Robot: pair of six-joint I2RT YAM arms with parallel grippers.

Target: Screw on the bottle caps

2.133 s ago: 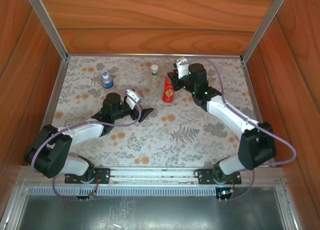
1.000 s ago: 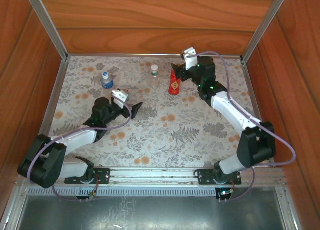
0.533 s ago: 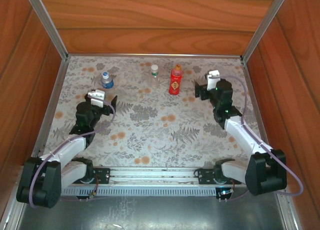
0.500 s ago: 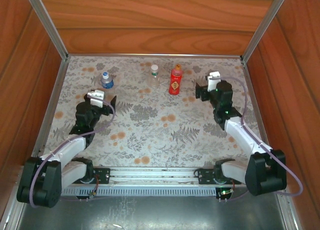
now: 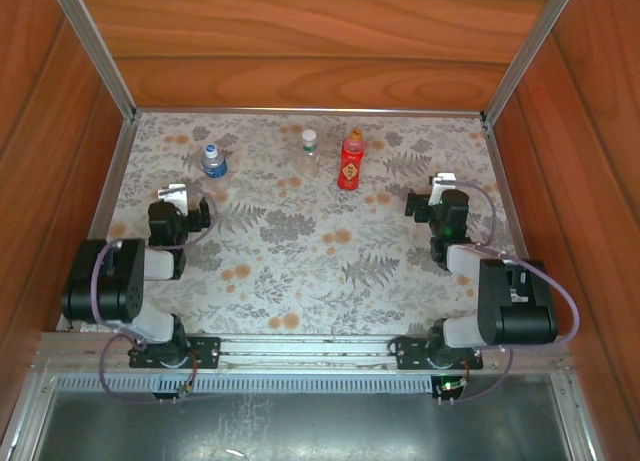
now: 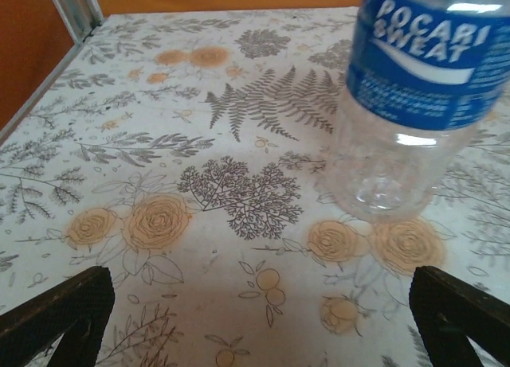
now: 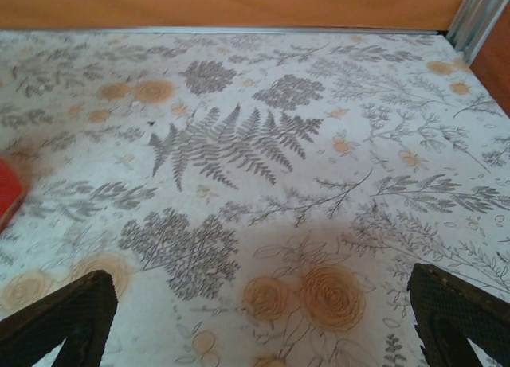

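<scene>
The left pincer [image 6: 259, 307] and the right pincer [image 7: 260, 310] were both spread wide, gripping nothing, low over the floral desk [image 5: 300, 251]. Near the far edge stood the blue-labelled bottle [image 5: 212, 165], slim clear bottle [image 5: 309, 155] and red bottle [image 5: 349, 168]. They wore the blue cap [image 5: 211, 150], white cap [image 5: 309, 136] and orange cap [image 5: 354, 134].

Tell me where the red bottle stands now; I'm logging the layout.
In the top view the red bottle stands upright near the far edge of the table, right of centre, with the slim clear bottle just to its left.
</scene>
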